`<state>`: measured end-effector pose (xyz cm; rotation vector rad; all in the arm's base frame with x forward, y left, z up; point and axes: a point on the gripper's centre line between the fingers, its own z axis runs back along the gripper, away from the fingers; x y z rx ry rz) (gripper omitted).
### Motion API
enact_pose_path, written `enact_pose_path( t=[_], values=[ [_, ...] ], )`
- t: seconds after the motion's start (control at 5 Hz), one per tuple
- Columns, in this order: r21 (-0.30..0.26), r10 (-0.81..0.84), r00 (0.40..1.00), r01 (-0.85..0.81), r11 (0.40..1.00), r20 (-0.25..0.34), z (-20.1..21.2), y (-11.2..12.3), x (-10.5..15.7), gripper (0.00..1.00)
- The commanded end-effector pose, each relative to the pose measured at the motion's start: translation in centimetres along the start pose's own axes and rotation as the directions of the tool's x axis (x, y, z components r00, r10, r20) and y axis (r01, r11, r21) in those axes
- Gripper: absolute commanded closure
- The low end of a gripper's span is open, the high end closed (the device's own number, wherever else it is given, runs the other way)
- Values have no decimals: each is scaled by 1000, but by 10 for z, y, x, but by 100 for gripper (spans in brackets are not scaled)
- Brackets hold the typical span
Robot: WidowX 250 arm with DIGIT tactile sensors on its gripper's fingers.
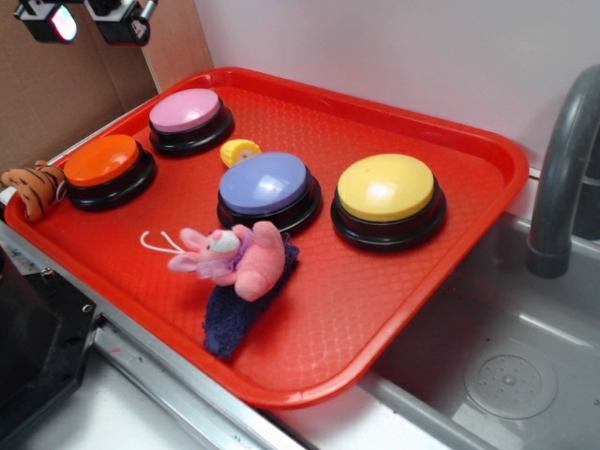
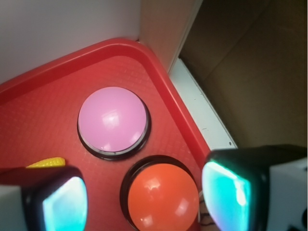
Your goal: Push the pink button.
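The pink button (image 1: 187,112) (image 2: 112,120), a pale pink dome on a black base, sits at the far left corner of the red tray (image 1: 450,272) (image 2: 43,77). Beside it, nearer the tray's left edge, is the orange button (image 1: 105,161) (image 2: 162,197). My gripper (image 1: 92,19) (image 2: 144,197) hangs high above the tray's left corner, open, with nothing between its fingers. In the wrist view the orange button lies between the two fingertips, and the pink button is just beyond them.
A lavender-blue button (image 1: 266,186) and a yellow button (image 1: 386,189) stand mid-tray. A pink plush bunny (image 1: 234,258) lies on a dark blue cloth (image 1: 246,305). A small yellow piece (image 1: 240,150) (image 2: 47,162) lies near the pink button. A tiger toy (image 1: 33,186) sits on the left rim. A grey faucet (image 1: 562,159) rises at the right.
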<state>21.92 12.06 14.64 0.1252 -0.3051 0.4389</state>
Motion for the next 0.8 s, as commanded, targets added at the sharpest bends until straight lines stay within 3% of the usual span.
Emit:
enact_pose_path(
  t=[0.0, 0.6],
  values=[
    [-13, -43, 997, 44, 999, 69, 25, 2, 4, 0],
    [-29, -111, 984, 116, 993, 140, 40, -11, -7, 0]
  ],
)
